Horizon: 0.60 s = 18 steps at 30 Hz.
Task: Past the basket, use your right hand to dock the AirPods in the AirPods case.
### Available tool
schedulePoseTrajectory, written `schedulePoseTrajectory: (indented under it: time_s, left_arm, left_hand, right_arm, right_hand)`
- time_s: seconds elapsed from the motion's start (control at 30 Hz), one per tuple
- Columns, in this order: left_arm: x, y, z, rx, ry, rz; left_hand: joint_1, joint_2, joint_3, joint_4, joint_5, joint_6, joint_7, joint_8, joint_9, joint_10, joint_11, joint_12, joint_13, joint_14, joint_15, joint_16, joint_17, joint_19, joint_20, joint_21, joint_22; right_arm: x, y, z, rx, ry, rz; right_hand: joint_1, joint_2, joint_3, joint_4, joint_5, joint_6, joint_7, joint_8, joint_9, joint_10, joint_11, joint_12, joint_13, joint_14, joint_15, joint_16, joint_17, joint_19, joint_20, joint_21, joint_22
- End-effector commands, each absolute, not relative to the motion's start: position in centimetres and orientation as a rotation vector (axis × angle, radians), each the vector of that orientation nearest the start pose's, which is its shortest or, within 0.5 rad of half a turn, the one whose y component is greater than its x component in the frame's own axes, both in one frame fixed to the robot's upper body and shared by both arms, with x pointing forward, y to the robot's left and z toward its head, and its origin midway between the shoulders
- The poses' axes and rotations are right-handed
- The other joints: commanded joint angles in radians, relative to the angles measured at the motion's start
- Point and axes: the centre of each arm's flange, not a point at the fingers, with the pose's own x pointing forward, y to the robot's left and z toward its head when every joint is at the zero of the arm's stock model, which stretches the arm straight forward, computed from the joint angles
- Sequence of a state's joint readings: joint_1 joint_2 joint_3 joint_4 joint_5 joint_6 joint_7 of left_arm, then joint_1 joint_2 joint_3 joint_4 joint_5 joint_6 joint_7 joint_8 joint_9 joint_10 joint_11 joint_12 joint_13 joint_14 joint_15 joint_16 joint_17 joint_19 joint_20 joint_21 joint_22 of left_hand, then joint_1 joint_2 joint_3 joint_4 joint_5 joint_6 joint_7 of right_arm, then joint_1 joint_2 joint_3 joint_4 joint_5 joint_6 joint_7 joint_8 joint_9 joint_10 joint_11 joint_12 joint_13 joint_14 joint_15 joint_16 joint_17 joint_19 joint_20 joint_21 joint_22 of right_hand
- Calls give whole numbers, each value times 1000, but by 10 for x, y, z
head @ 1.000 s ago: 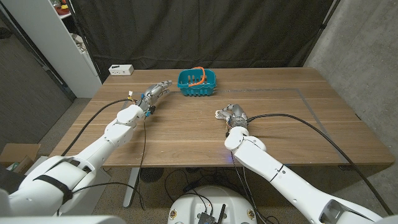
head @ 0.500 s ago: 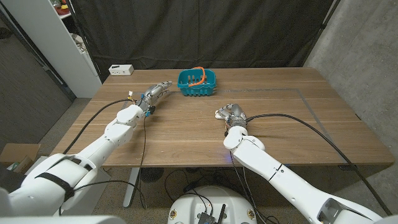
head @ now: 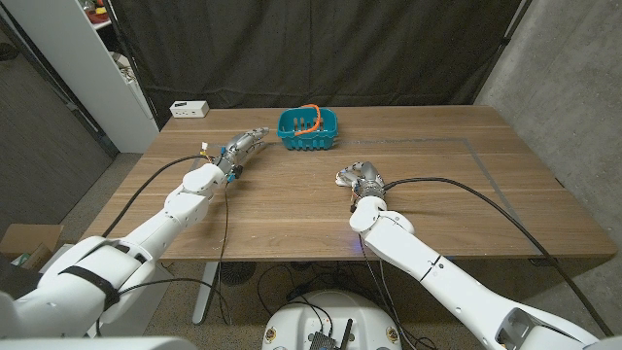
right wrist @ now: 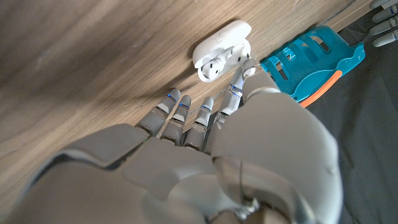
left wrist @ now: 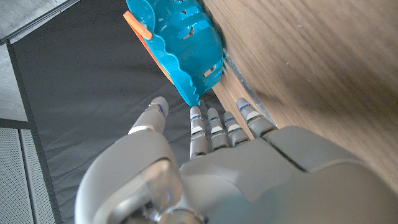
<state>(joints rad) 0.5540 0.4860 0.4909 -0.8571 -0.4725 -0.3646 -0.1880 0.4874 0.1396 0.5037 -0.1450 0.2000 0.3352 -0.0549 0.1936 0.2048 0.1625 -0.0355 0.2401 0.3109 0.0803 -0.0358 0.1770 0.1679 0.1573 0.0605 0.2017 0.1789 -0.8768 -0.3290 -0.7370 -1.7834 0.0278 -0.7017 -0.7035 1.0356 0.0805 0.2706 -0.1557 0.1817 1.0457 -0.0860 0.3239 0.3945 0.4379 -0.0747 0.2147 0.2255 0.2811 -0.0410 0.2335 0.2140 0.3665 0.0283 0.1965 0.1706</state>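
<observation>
The white AirPods case lies open on the wooden table, an earbud showing at its mouth. My right hand is just to the right of it, fingers stretched toward it and apart, with the thumb tip at the case's side. Nothing is gripped in that hand. The teal basket with an orange handle stands beyond at the table's far middle, also seen as basket. My left hand reaches out beside the basket's left side, fingers straight and apart, holding nothing.
A small white box sits at the table's far left corner. A thin taped line runs across the table's right part. Black cables trail from both wrists over the wood. A white shelf stands past the left edge.
</observation>
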Motion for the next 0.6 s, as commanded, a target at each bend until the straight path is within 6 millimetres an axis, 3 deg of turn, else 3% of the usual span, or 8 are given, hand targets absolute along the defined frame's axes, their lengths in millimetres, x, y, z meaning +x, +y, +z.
schedulePoseTrajectory:
  time_s: [0.03,0.37,0.6]
  left_arm:
    - [714,318,-5,257,-511,-219]
    - [718,316,-2,264,-510,-221]
    - [721,314,-2,271,-508,-227]
  left_hand:
    - [1,5,-1,-7,6,9,-2,7,-1,-2,3,1,1,-7,-3,2,2,-1,1,0,3]
    - [3,3,-1,-8,7,8,-1,6,-1,-3,4,1,1,-6,-4,2,2,-1,0,1,3]
    - [4,2,-2,-8,7,9,-2,6,-1,-4,4,1,1,-7,-4,2,2,-1,1,1,3]
  right_arm:
    - [589,-90,-82,-588,-279,-222]
    - [591,-93,-79,-594,-266,-225]
    - [593,-95,-80,-608,-251,-220]
  right_hand:
    - [-2,-14,5,2,-2,30,8,21,13,14,-1,6,6,11,-97,10,7,13,4,6,2]
    - [-37,-25,-8,16,-5,65,4,57,34,38,-5,13,7,20,-89,21,21,16,13,4,2]
    - [-72,-29,-19,31,-4,84,11,64,27,51,-3,15,7,24,-82,26,26,16,20,3,3]
